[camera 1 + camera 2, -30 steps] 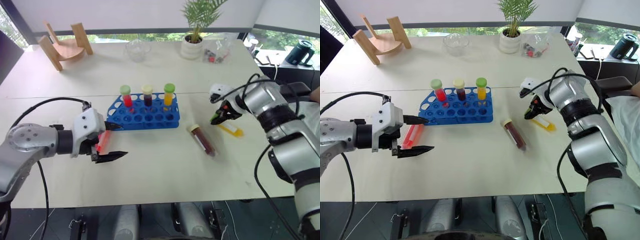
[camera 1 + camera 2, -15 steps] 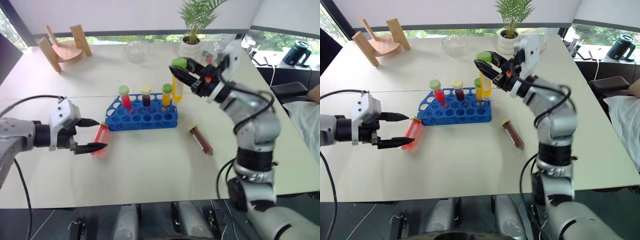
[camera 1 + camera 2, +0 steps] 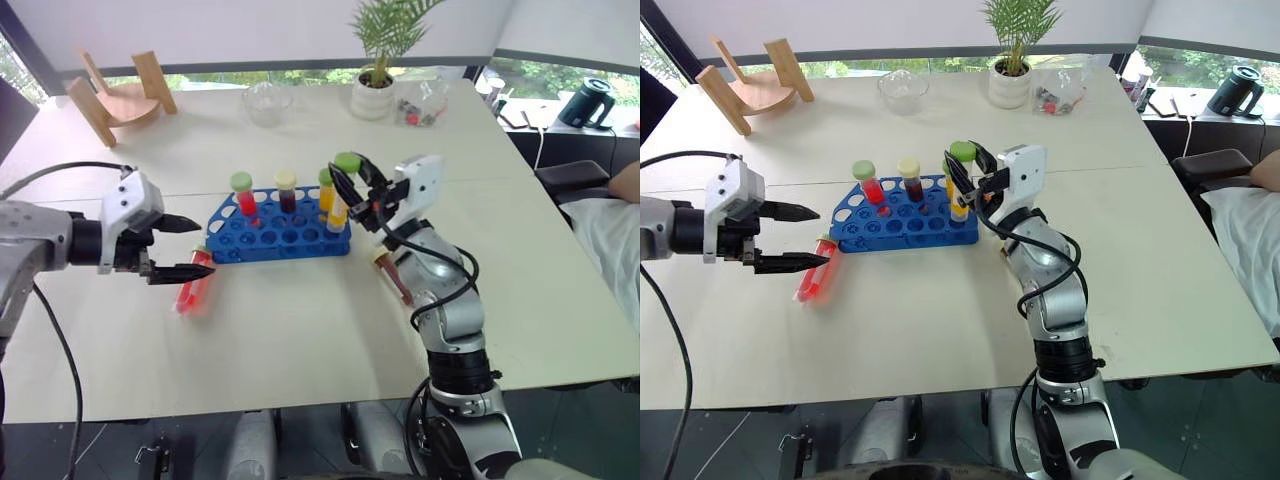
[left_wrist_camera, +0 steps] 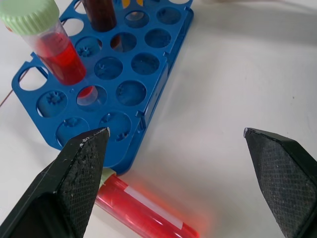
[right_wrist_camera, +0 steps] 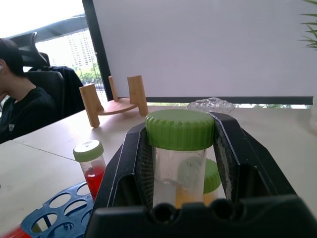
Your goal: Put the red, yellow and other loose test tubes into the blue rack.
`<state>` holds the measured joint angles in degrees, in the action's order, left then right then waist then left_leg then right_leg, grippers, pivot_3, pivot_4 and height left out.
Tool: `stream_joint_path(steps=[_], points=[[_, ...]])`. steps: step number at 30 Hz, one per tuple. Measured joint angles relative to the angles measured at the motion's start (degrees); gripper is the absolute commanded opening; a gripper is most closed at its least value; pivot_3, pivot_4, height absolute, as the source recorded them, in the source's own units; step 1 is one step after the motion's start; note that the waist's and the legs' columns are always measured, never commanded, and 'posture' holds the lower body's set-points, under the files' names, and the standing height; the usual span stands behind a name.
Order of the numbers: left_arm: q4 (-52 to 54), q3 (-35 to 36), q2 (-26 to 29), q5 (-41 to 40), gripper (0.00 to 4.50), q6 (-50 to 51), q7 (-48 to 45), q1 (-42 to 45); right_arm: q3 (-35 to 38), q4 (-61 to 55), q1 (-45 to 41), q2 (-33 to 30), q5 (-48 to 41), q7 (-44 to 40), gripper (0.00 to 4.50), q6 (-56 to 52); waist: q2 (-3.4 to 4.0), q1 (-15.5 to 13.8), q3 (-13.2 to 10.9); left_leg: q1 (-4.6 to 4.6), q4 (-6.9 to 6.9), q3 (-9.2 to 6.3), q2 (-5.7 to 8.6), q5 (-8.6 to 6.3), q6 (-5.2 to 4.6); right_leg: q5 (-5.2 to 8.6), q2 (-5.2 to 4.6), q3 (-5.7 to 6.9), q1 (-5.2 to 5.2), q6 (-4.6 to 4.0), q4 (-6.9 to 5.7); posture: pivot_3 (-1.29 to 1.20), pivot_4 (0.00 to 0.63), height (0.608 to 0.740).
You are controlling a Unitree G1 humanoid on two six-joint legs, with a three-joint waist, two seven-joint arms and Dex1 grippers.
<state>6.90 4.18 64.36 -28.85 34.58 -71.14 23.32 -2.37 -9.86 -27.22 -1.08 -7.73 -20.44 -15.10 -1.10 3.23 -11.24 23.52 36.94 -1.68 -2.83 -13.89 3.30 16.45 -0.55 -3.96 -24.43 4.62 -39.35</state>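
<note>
Since a second ago the yellow tube (image 3: pixel 342 196) has left the desk (image 3: pixel 300 340) and now hangs upright over the right end of the blue rack (image 3: pixel 280 234), clamped below its ribbed green cap in our right pincer (image 3: pixel 350 186). Our left pincer (image 3: pixel 178 247) has drawn away left and stands spread wide, empty, above the red tube (image 3: pixel 193 290) lying beside the rack's left corner. A dark brown tube (image 3: pixel 392 276) lies right of the perforated plastic rack, which holds three upright capped tubes.
</note>
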Motion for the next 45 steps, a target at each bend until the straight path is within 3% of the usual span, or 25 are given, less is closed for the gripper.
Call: stream_joint_path(steps=[23, 29, 30, 33, 37, 42, 45], points=[[1.33, -0.03, -0.07, 0.07, 4.5, 2.2, 1.4, -0.48, -3.74, 13.56, 1.09, -1.93, 5.19, 0.94, 1.27, 17.41, -0.01, 0.09, 0.01, 0.0, 0.02, -0.01, 0.0, 0.0, 0.0, 0.0, -0.01, 0.0, 0.01, 0.0, 0.0, 0.0, 0.15, 0.74], [1.33, -0.03, -0.42, 0.08, 4.5, 2.2, 1.4, -0.44, -4.63, 10.75, 4.75, -2.75, 5.25, 0.42, 4.12, 16.32, -0.01, 0.04, 0.01, 0.0, 0.02, -0.01, 0.0, 0.0, 0.0, 0.0, 0.0, 0.0, 0.02, 0.0, 0.0, 0.0, 0.15, 0.74], [1.33, -0.04, -0.73, 0.08, 4.5, 2.2, 1.41, -0.42, -4.83, 9.94, 4.88, -2.94, 5.23, 0.27, 4.43, 15.71, -0.01, 0.06, 0.0, 0.0, 0.02, -0.01, 0.0, 0.0, 0.0, 0.0, 0.0, 0.0, 0.02, 0.0, 0.0, 0.0, 0.15, 0.74], [1.77, -0.17, -2.13, 0.02, 4.5, 2.2, 1.5, -0.18, -5.31, 4.33, 5.02, -4.89, 4.56, -0.93, 4.43, 11.37, 0.0, 0.14, 0.0, 0.0, 0.04, -0.01, 0.0, 0.0, 0.0, 0.0, 0.0, -0.01, 0.02, 0.0, -0.01, 0.0, 0.15, 0.74], [4.85, -0.45, -2.91, -0.69, 4.5, 2.46, 1.26, -0.12, -2.01, -6.83, 2.46, -14.33, -1.69, -6.04, 4.43, -1.61, 0.0, -0.56, -0.01, 0.01, 0.07, 0.0, 0.02, 0.0, 0.0, 0.0, -0.04, -0.01, 0.04, 0.01, 0.01, 0.0, 0.15, 0.74], [10.05, -0.41, -2.57, -1.68, 4.5, 2.19, 0.14, -1.04, 3.43, -8.83, -9.91, -37.02, -16.6, -19.14, 4.43, -33.93, 0.04, -0.85, -0.03, -0.05, 0.1, 0.01, 0.01, 0.0, -0.02, 0.02, -0.03, -0.02, 0.13, -0.02, 0.06, 0.0, 0.15, 0.74], [14.51, -0.72, -3.09, -0.96, 4.5, 1.71, 2.07, -1.44, -7.87, -2.9, -20.57, -51.45, -20.14, -31.29, 4.43, -51.42, 0.08, -0.66, -0.06, -0.1, 0.05, 0.03, -0.03, -0.07, -0.15, 0.08, 0.02, -0.06, 0.11, -0.12, 0.12, 0.0, 0.15, 0.74]])
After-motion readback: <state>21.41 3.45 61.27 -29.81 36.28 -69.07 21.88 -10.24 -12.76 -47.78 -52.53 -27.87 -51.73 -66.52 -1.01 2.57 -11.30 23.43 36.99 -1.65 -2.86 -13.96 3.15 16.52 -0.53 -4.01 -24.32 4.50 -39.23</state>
